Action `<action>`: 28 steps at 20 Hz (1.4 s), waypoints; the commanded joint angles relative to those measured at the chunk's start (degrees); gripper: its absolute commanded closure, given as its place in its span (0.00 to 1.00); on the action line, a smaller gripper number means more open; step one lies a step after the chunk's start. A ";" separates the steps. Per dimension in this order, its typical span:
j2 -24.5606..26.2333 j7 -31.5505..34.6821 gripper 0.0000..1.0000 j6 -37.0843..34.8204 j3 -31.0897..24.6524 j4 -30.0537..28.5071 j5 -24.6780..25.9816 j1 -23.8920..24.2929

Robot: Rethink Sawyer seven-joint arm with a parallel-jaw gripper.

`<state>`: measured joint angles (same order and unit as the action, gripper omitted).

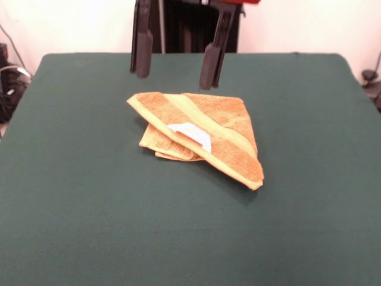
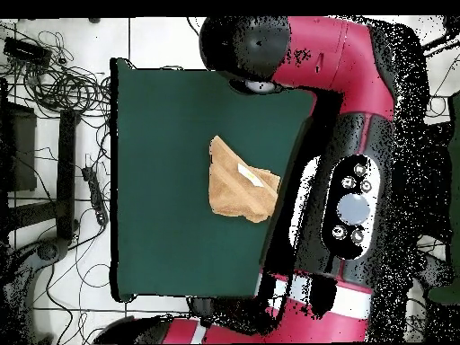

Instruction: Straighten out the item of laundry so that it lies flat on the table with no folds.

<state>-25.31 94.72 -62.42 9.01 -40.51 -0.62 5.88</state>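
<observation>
The orange-tan towel (image 1: 229,128) lies folded over itself in a rough triangle near the middle of the green table (image 1: 89,196). A paler yellowish band runs diagonally across its top layer, and the white label (image 1: 191,133) shows on top. My gripper (image 1: 175,80) hangs high above the table, open and empty, with its two dark fingers (image 1: 141,56) wide apart. In the overhead view the towel (image 2: 235,187) lies on the table (image 2: 171,135) beside the red arm (image 2: 355,108), which hides the gripper.
Cables and stands (image 2: 63,117) lie on the floor beyond the table's edge in the overhead view. Dark equipment (image 1: 9,83) sits off the table's left side in the front view.
</observation>
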 commanded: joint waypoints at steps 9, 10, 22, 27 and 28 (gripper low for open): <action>-1.98 2.97 0.00 -3.82 -5.23 -16.97 -0.54 -2.67; -2.01 2.72 0.00 -4.37 -5.39 -17.36 -0.64 -2.62; 0.20 9.50 0.00 0.68 -3.57 -16.21 0.79 -5.10; 3.24 13.35 0.00 2.83 -3.18 -14.76 0.29 -5.46; 2.91 13.21 0.00 5.31 -3.19 -15.63 0.60 -5.55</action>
<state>-27.62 94.72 -63.40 9.05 -46.18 -0.54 3.11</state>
